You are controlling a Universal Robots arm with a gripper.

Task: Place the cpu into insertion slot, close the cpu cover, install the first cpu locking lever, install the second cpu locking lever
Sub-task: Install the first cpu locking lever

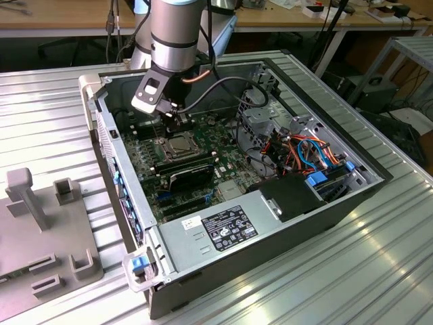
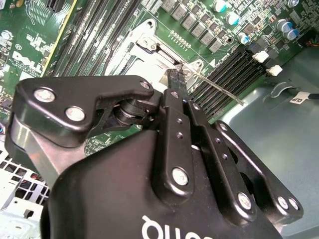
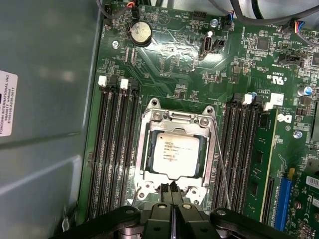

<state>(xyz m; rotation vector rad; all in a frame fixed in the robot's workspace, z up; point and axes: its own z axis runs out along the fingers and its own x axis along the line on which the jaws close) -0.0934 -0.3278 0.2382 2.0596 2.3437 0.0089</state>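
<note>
An open desktop computer case (image 1: 284, 267) sits on a ribbed aluminium table (image 1: 352, 284) that fills most of the exterior view. A grey plastic fixture (image 1: 47, 237) with upright posts and pockets lies on the table at the exterior view's lower left. Wooden desks (image 1: 67, 17) with hanging cables cross the top of the frame, and a metal shelf (image 1: 414, 51) stands at the upper right.

Inside the case a silver power supply (image 1: 203, 240) lies near the front edge. A bundle of orange and blue cables (image 1: 308, 152) lies toward the exterior view's right. The arm (image 1: 174, 34) comes down from the top centre, and its gripper (image 1: 177, 122) is low over the green motherboard (image 3: 174, 64).

The cpu (image 3: 175, 153) lies flat in the insertion slot (image 3: 148, 159), silvery face up, between two banks of black memory slots (image 3: 117, 149). The cpu cover (image 3: 174, 118) is down around it, framing the chip through its window. A thin wire locking lever (image 3: 223, 164) runs along one side of the cover, angled away from it. In the second wrist view its free end stands raised off the board.

In both wrist views the gripper's fingers (image 3: 165, 191) are drawn narrow, pads together, at the cover's edge beside the lever's bent end. Nothing is pinched between them.
</note>
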